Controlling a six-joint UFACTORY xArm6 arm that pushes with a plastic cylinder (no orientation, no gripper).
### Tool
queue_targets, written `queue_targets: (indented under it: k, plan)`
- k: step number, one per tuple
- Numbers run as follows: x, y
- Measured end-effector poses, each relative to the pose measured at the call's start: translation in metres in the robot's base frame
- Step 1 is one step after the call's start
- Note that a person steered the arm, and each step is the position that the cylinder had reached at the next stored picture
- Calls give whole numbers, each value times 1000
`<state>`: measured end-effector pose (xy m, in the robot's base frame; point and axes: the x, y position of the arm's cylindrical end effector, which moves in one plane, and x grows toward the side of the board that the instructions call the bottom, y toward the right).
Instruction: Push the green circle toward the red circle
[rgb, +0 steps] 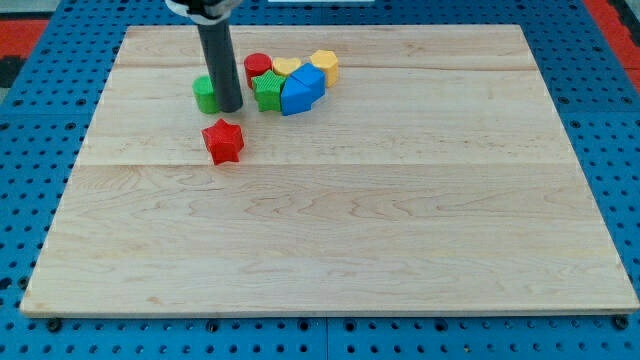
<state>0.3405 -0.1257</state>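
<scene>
The green circle (205, 94) sits near the view's top left, partly hidden behind my rod. My tip (230, 108) rests on the board against the green circle's right side, between it and the cluster. The red circle (258, 68) stands a little up and right of the tip, at the left end of a tight cluster of blocks.
The cluster holds a green star (267, 92), a blue block (302, 90), a yellow block (286, 67) and a yellow hexagon (325, 65). A red star (223, 140) lies alone below the tip. The wooden board (330, 250) lies on a blue pegboard.
</scene>
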Motion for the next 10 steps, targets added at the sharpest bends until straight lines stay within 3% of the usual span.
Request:
queue_targets:
  k: [1, 2, 4, 6, 8, 10]
  plan:
    - [-4, -16]
    - [22, -34]
    - [-46, -50]
    - [-61, -82]
    - [-95, -20]
    - [-112, -30]
